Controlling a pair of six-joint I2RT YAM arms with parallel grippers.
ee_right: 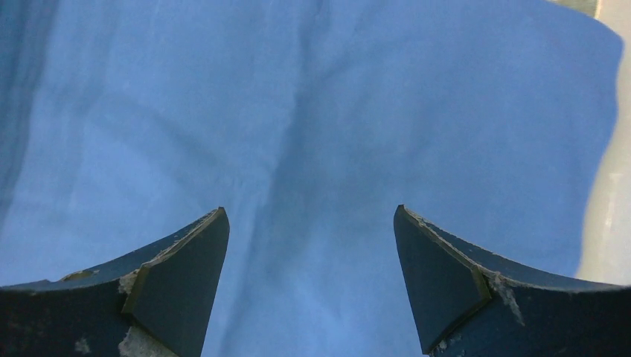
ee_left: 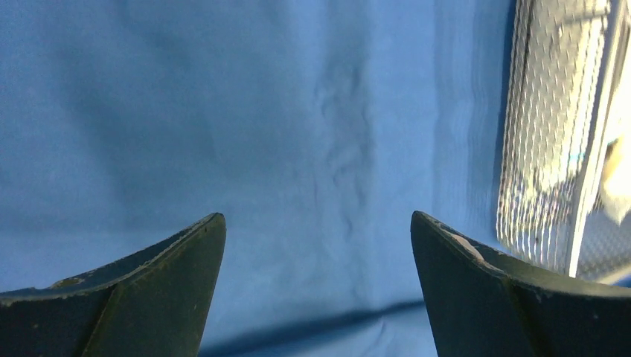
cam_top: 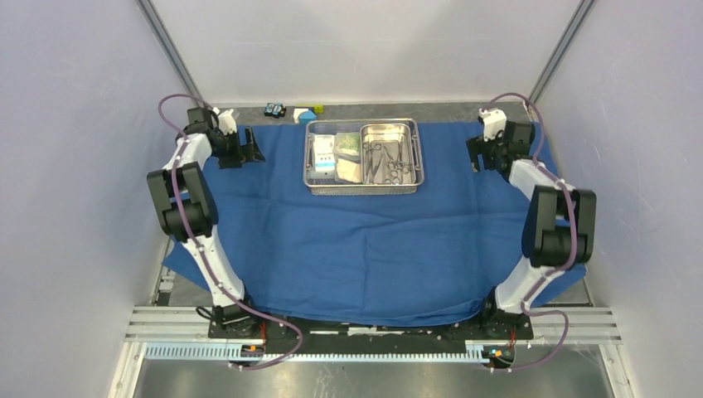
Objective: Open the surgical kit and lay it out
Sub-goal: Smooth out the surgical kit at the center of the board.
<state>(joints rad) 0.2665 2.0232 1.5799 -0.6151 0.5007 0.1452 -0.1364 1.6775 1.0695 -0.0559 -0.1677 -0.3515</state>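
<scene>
Blue cloth covers nearly the whole worktop, spread flat, and at its far middle sits the mesh tray, long axis running left to right. Left tool hangs over the cloth's far left corner, jaws wide apart and holding nothing. Right tool mirrors it at the far right, also spread and empty.

So the tray lies squarely between them, each about equally near an end. Inside, the steel pan with the instruments fills the right half, on the right arm's side. The packets lie in the left half, on the left arm's side.

Nothing stands between either tool and the tray, just bare cloth. A small block toy sits just behind the tray's far left corner, so I'd say a reach from the left should stay on the near side.
</scene>
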